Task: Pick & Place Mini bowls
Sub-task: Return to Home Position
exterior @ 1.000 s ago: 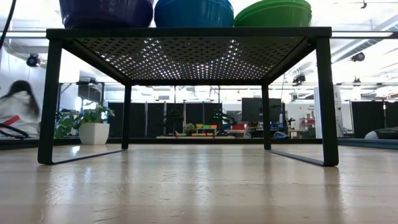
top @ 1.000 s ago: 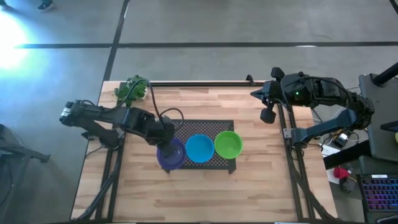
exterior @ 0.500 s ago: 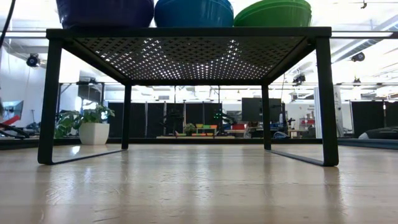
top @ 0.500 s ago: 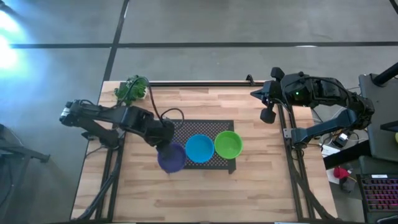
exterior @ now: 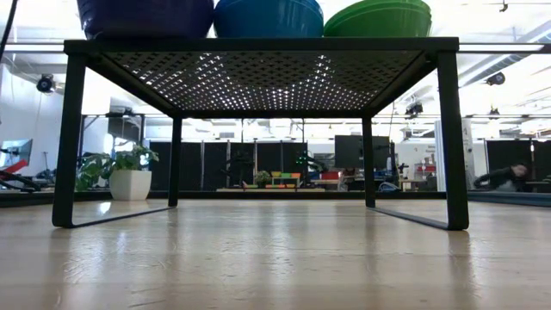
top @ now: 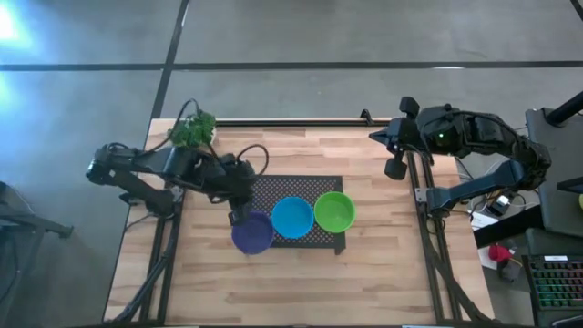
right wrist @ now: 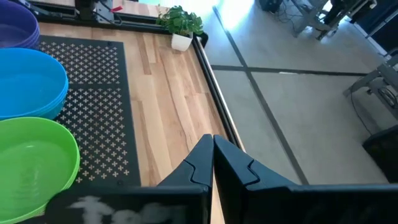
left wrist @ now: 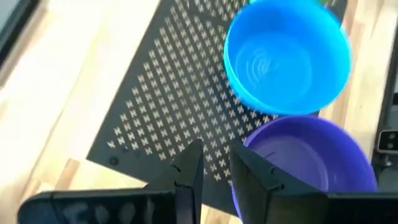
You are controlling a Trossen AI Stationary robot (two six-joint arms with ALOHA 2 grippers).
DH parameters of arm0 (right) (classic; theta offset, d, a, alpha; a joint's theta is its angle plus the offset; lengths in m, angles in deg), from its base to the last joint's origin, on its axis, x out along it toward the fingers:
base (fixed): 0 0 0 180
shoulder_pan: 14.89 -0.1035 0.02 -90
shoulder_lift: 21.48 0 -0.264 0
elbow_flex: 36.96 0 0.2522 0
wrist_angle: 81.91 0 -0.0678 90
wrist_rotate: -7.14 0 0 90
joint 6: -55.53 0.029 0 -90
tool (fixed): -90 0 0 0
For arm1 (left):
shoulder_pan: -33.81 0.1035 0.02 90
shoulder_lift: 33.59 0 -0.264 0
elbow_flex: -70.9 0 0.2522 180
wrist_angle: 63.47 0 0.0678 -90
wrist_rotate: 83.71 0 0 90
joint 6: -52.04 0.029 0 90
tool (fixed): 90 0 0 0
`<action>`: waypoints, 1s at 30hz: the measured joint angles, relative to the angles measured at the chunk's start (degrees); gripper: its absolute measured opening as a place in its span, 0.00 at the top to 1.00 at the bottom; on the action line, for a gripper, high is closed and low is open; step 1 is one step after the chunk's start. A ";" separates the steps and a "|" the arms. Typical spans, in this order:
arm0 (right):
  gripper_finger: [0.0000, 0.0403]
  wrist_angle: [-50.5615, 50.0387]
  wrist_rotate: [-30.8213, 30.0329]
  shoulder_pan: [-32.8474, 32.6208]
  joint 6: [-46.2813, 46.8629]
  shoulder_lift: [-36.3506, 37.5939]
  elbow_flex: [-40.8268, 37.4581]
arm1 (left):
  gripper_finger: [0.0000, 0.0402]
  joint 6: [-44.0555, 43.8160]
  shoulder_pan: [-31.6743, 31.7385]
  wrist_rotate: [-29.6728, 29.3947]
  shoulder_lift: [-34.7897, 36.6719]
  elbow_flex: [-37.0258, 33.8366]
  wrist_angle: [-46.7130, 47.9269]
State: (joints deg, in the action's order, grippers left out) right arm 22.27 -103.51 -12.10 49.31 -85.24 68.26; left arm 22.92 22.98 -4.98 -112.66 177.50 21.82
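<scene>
Three mini bowls stand in a row on a black mesh stand [top: 273, 191]: purple [top: 252, 233] at its near-left corner, blue [top: 292, 217] in the middle, green [top: 334, 211] on the right. The low view shows their bases on the stand's top [exterior: 258, 45]. My left gripper [top: 239, 216] hovers just off the purple bowl's far-left rim. In the left wrist view this gripper [left wrist: 216, 168] is open by a narrow gap over the mesh, with the purple bowl [left wrist: 311, 155] beside it. My right gripper [right wrist: 212, 148] is shut and waits at the table's far right [top: 393, 164].
A small green plant in a white pot [top: 193, 130] sits at the table's far-left corner. A black rail [top: 291, 120] runs along the far edge. Bare wood lies in front of the stand and to its right. The purple bowl overhangs the stand's near-left edge.
My left gripper has drawn back from above the purple bowl toward the table's far-left, and it now stands beside the bowl's rim. The purple bowl has shifted slightly toward the near edge and stays on the stand. The right arm has kept still.
</scene>
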 joint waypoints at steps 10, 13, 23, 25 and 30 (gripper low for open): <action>0.98 -0.30 2.48 -0.03 -0.26 2.50 0.00 | 0.82 18.34 -3.09 -1.81 0.25 0.64 -7.23; 0.98 -0.44 5.47 -0.20 -0.34 3.51 0.00 | 0.82 25.80 -3.28 -1.90 1.15 0.66 -11.57; 0.98 -0.73 13.26 -0.41 0.40 11.03 -7.64 | 0.95 39.64 -0.93 -2.21 5.98 -2.12 -20.20; 0.98 0.00 13.41 -0.41 1.30 13.45 -9.73 | 0.98 41.29 -0.12 -2.22 7.48 -3.16 -22.29; 0.98 1.27 13.90 -0.41 2.87 19.55 -13.47 | 1.00 42.50 2.04 -2.01 11.99 -6.93 -24.99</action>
State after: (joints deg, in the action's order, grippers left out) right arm 23.54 -89.61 -12.52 52.19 -65.69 54.79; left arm 65.42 25.02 -6.99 -100.67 170.56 -3.17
